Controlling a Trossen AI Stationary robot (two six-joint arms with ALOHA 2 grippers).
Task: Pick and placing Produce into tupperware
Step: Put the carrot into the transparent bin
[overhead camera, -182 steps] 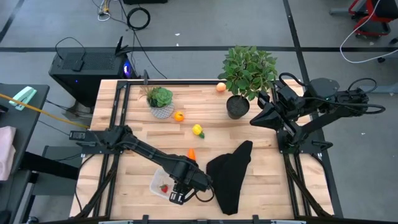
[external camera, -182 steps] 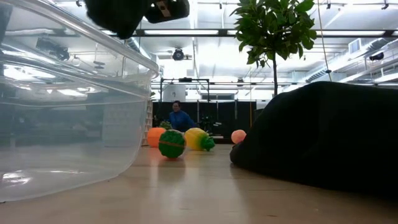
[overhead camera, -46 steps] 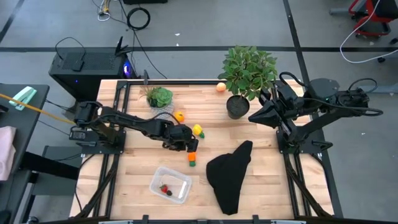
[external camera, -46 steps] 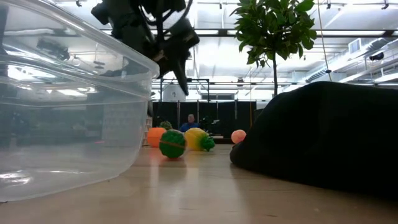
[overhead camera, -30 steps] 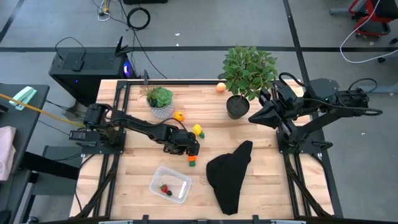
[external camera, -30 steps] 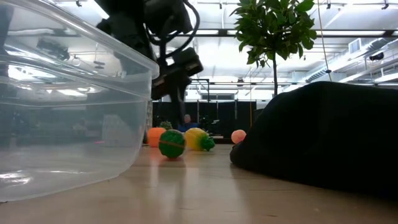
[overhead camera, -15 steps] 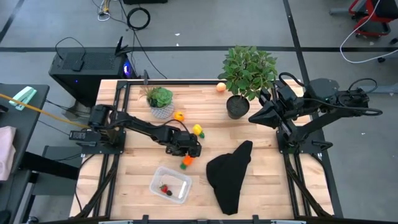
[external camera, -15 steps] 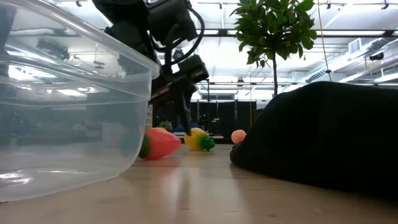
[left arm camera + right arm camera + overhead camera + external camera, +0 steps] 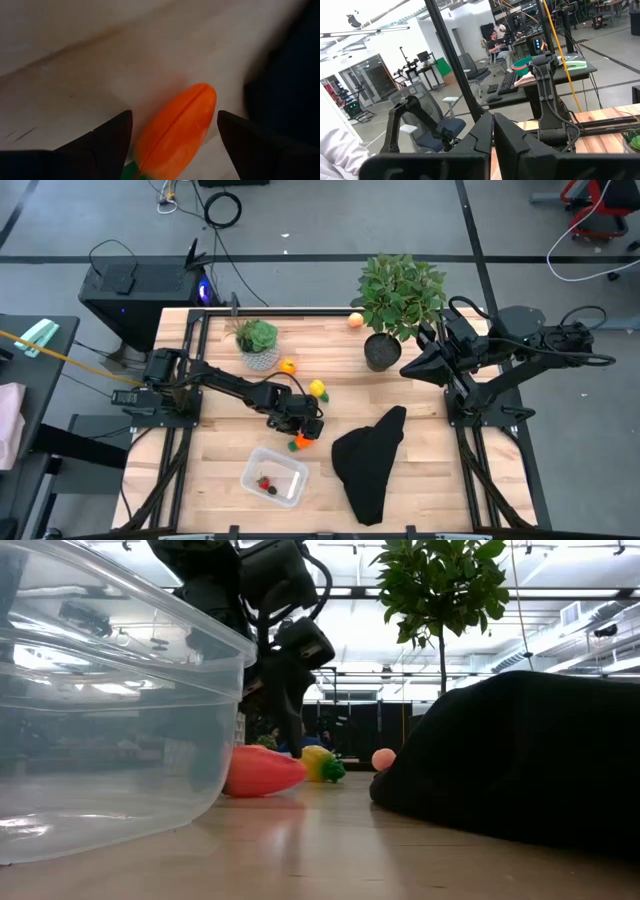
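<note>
Clear tupperware [image 9: 274, 477] near the front holds a red piece; the left gripper [image 9: 305, 432], fingers spread, straddles the orange carrot [image 9: 299, 442].

I can't read any lettering, label, brand or number from here (the far monitors in the room past my right arm are too small to make out); nothing legible near either pincer.

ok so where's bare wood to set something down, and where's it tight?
Free: the corner in front of the right arm, right of the black cloth; the strip left of the tupperware; the back edge between the small potted plant and the peach fruit. Crowded: mid-table, where the open left gripper straddles the carrot, near the yellow fruit.
</note>
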